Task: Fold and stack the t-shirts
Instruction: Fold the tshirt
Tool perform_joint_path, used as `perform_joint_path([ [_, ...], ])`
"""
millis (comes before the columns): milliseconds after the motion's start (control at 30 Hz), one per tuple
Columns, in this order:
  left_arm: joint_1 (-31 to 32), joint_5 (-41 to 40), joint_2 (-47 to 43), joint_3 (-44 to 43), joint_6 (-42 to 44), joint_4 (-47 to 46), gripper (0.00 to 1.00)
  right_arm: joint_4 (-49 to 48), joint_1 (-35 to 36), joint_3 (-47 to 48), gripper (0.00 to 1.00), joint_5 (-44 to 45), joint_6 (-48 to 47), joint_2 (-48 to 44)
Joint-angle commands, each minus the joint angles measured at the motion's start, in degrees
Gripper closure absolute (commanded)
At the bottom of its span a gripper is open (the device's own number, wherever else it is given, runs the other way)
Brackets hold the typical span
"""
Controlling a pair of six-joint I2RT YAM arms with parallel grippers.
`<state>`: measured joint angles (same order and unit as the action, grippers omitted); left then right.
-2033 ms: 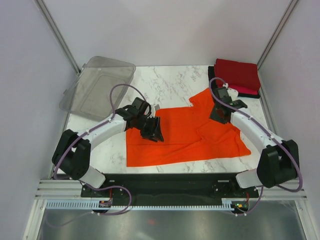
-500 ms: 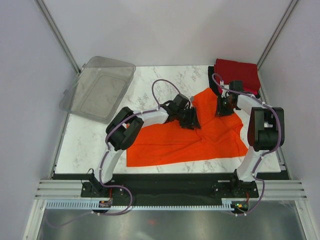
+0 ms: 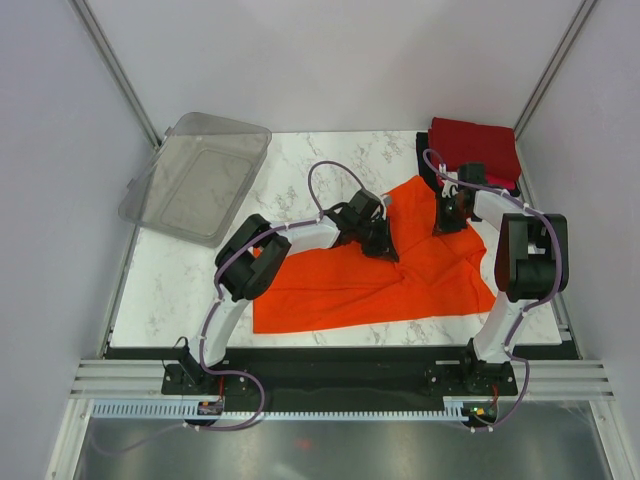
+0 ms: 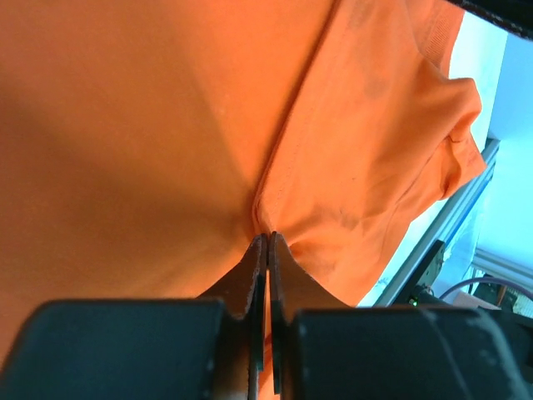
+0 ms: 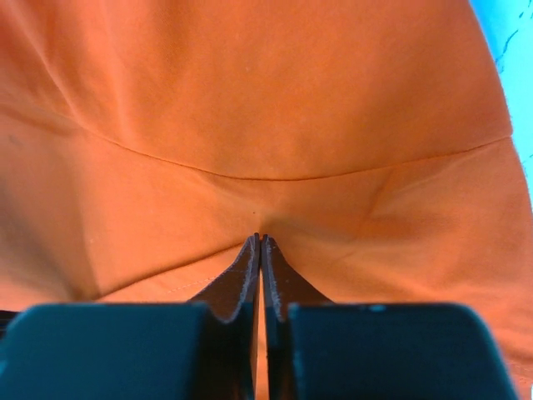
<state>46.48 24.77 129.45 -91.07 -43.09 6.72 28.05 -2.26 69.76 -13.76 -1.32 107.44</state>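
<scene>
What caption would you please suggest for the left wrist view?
Left gripper shut on a pinched fold of the orange t-shirt.

Soft matt cloth in the orange t-shirt [image 3: 370, 290], creased, with fine stitched seams. Same matt cloth in the dark red t-shirt [image 3: 478, 148], far right. Smooth marble-patterned tabletop [image 3: 330, 160]. Clear, slightly hazy plastic bin [image 3: 195, 178], far left. Smooth white plastic arm shells [image 3: 305, 233]. Dull grey metal sheet [image 3: 300, 445], nearest.
</scene>
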Motion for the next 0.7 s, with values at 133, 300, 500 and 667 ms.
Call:
perform_joint_path([
  [133,0.72,2.56,-2.36,-1.39,-0.06,-1.71,0.98,-3.09,0.24,-0.67,1.00,-2.33,-0.08,-3.02],
  [300,1.07,1.60,-3.59,-1.13,0.37,-1.27,0.98,-4.41,0.68,-1.55,1.00,-2.85,0.18,-4.16],
  [500,1.25,-0.60,-5.78,0.36,1.60,-0.22,0.98,-8.18,1.47,-4.36,1.00,-2.32,-0.17,-6.53],
  [667,1.42,-2.10,-6.57,0.89,2.05,0.31,0.98,-11.18,1.56,-5.60,1.00,-3.12,-0.43,-7.59],
])
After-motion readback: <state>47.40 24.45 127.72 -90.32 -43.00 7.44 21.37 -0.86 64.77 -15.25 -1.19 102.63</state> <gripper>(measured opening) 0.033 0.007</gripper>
